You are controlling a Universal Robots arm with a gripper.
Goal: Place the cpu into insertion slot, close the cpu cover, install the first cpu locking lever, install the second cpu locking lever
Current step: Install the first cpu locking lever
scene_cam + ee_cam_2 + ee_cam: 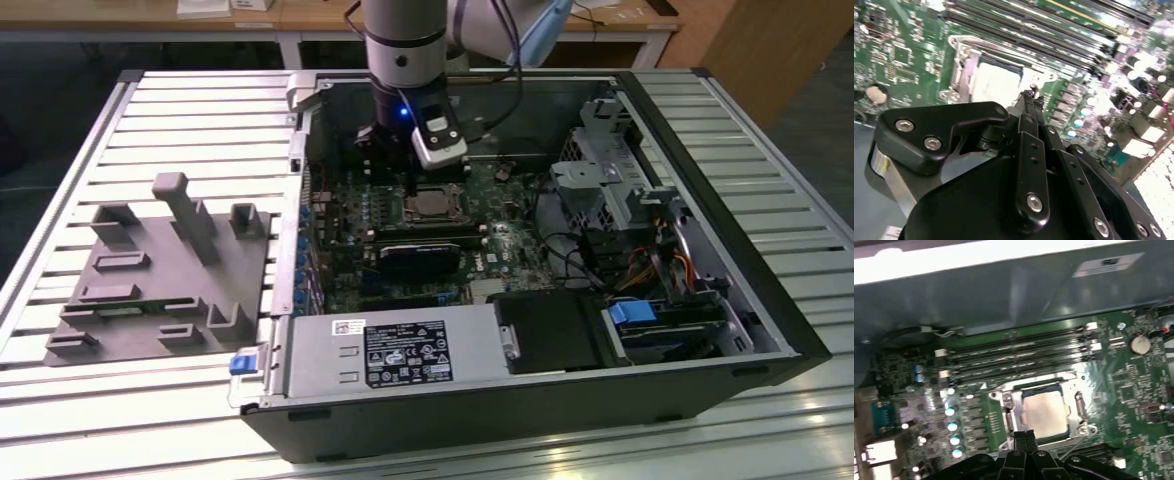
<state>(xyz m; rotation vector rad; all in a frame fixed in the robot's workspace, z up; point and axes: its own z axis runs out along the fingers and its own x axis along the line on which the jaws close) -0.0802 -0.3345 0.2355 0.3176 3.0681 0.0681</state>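
cpu (pixel 1043 412) seated, cpu cover (pixel 1080 406) looks down over it; gripper (pixel 1024 436) jaws together, tips at the cover's edge; can't tell whether anything is latched yet

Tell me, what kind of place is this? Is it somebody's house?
Probably not a house, more likely a robot lab or workshop. A robot arm reaches into an open computer case, which sits on a slatted metal table, and wooden workbenches stand behind.
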